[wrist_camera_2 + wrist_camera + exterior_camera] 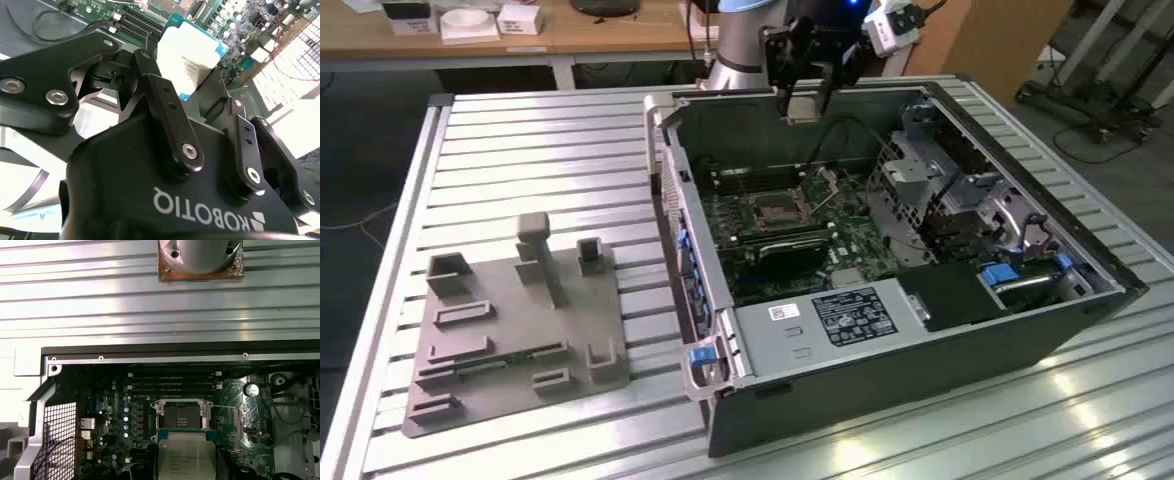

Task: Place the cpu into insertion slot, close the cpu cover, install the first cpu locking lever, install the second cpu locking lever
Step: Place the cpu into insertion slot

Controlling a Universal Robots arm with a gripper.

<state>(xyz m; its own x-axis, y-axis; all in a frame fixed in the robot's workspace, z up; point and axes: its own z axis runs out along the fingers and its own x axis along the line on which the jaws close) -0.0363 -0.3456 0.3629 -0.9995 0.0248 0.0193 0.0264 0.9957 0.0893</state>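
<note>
Exterior view shows ribbed metal table (520, 150), wooden desk (607, 35).

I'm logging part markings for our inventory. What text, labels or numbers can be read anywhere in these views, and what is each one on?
On the gripper housing: white maker's lettering, a brand mark, so not quoted.
On the cpu top, in both wrist views: printed lines, too small to read.
On the black label on the silver cage: white print, too small to read.
On the white sticker beside it: too small to read.
</note>
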